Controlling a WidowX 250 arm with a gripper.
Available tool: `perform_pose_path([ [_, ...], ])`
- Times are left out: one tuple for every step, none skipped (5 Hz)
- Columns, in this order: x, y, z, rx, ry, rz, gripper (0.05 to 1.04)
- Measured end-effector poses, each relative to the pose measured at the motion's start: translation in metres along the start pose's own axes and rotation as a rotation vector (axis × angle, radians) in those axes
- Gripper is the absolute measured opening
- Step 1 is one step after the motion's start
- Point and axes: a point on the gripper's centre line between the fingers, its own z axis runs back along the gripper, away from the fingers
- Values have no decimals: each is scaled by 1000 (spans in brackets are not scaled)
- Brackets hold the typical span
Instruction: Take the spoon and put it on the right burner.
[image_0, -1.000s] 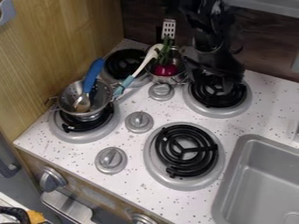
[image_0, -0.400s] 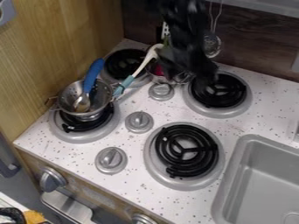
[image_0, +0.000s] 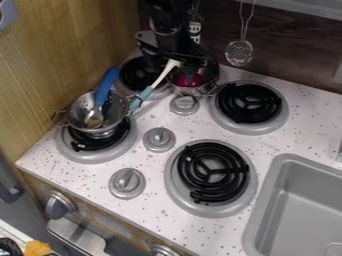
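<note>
Hanging over the far left, just above the pale spoon

The gripper (image_0: 174, 64) is spread open, its fingers apart near the upper end of the white spoon with a teal handle (image_0: 159, 81), which slants between the far left burner (image_0: 124, 80) and the pot (image_0: 204, 88). Nearer and left, a blue-handled metal spoon (image_0: 103, 91) leans in the colander (image_0: 81, 106), apart from the gripper. The right burners (image_0: 248, 105) lie beyond the knobs (image_0: 159, 139).

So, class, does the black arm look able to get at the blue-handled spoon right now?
Probably yes: the spoon's blue handle juts above the colander with nothing over it, though the teal-handled utensil nearby could crowd the gripper.
</note>
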Motion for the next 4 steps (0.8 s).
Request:
perform_pose_path([
  [3,34,5,35,41,6,999],
  [1,61,6,73,62,42,999],
  [-3,84,3,84,56,51,999],
  [-16,99,-11,59,113,49,999],
])
